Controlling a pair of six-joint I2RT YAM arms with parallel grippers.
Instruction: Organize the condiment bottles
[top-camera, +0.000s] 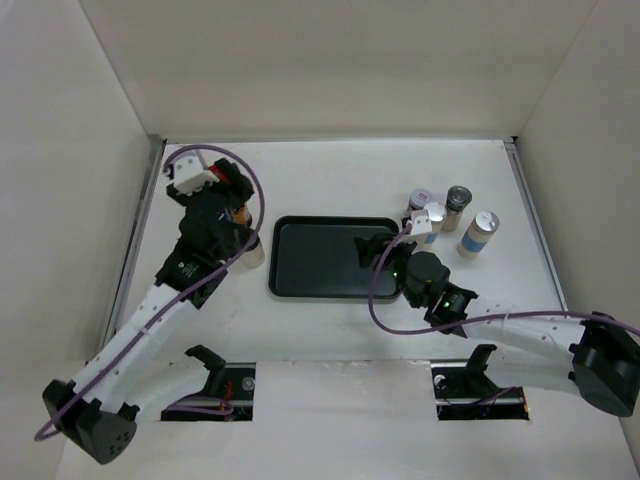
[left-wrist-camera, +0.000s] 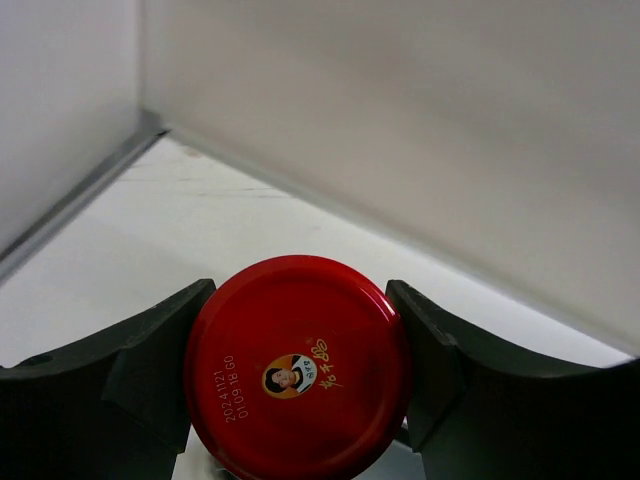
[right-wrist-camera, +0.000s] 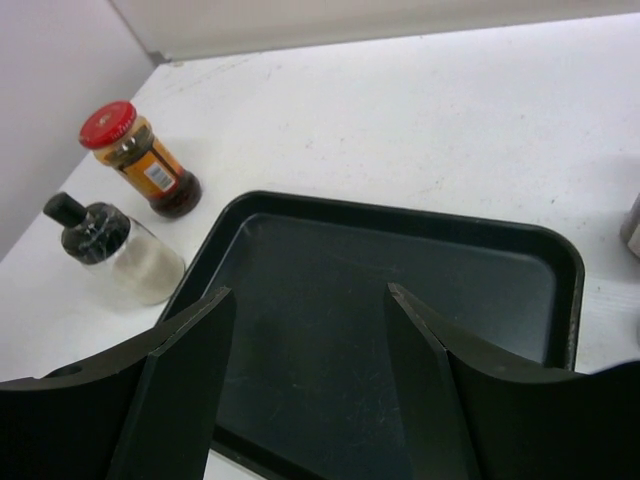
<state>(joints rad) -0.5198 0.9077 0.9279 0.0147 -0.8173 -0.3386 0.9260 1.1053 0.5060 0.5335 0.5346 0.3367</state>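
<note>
Left gripper (left-wrist-camera: 300, 300), jaws pinching a red-capped cylindrical jar (left-wrist-camera: 297, 390), sits left of the flat black tray (top-camera: 310, 260); right gripper (right-wrist-camera: 310, 292) hangs spread above it. White tabletop (top-camera: 330, 170), pale walls (top-camera: 330, 60) on three sides.

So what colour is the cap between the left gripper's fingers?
The cap is red; clearest in the left wrist view.

Left of tray (right-wrist-camera: 562, 262): red-capped jar (right-wrist-camera: 140, 155), amber-brown contents, upright on surface (right-wrist-camera: 400, 110). Near it, pale jar (right-wrist-camera: 118, 250), black lid, upright.

Left wrist view: red cap (left-wrist-camera: 297, 365), portrait logo, face-up, left pincer (left-wrist-camera: 300, 295) against both sides. Cannot tell if same jar.

Right of tray, clustered:
- silver-lidded jar (top-camera: 432, 218), bluish label
- second silver-lidded jar (top-camera: 481, 230)
- dark-lidded jar (top-camera: 458, 198)
- fourth jar (top-camera: 421, 198), lid colour unclear
</note>
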